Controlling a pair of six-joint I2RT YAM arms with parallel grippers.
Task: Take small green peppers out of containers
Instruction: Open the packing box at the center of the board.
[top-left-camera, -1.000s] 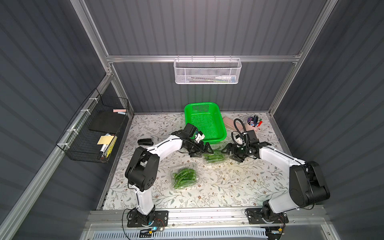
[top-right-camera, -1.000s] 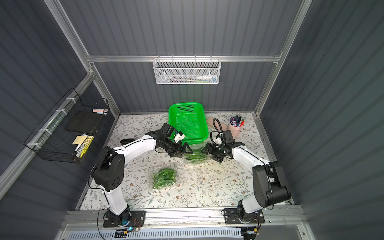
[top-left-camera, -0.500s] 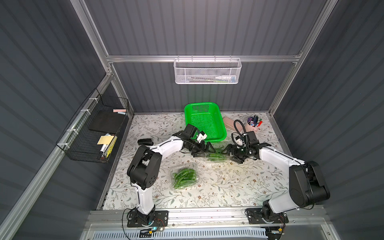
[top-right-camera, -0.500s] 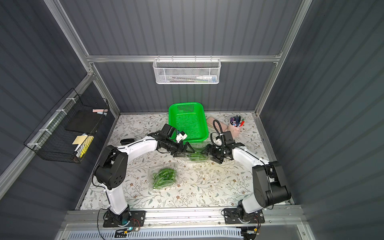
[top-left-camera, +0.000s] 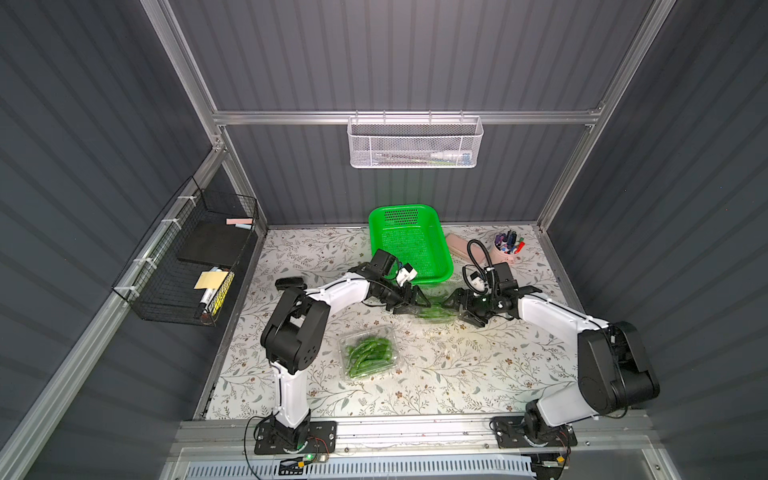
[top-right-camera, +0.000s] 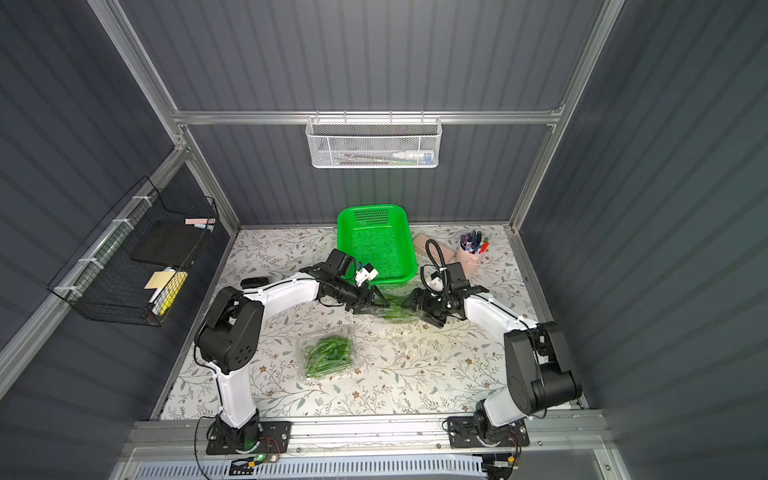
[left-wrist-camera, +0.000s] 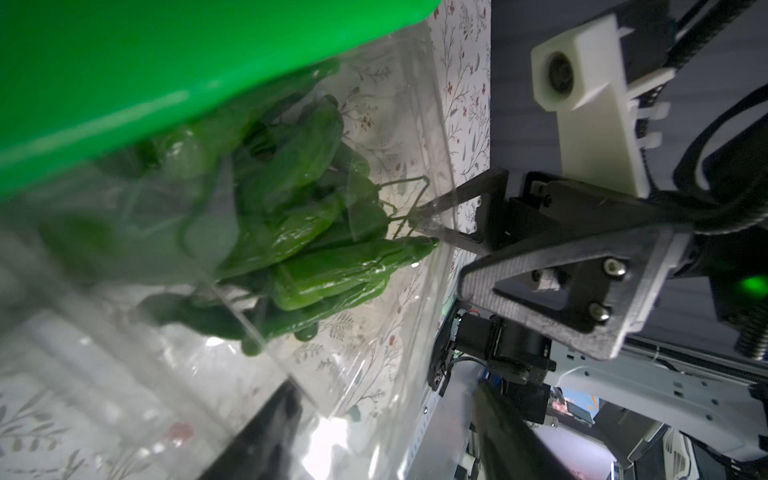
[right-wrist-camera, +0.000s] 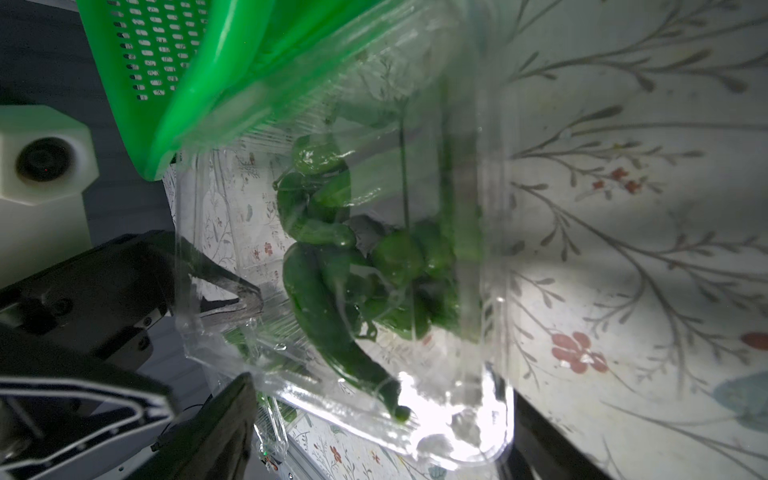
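Well, nearest me the near pack (top-left-camera: 344, 347) sits flat on the counter (top-left-camera: 457, 374), heaped with peppers (top-left-camera: 370, 357) and touched by neither arm. Further back, just in front of the basket (top-left-camera: 376, 249), the far pack (top-left-camera: 432, 315) is between both arms. The right wrist view shows the left gripper (right-wrist-camera: 254, 301) closing on the thin clear lip at one end. The right gripper (left-wrist-camera: 424, 226) is open at the lip at the opposite end. Inside, more peppers lie bunched against one wall, so the pack looks tilted, though I can't tell whether it is clear of the counter.

To my eye this plastic is flimsy: light, springy and slick. It would probably buckle or pop out of a pinch anywhere but the stiffer rim. The rim is the place to hold, one grip on the lid and one on the tray if it is to be pulled open. Whether that is the split here I can't tell. The peppers look light, glossy and firm enough for a gentle pinch mid-body. Their thin stems would likely snap or slip.
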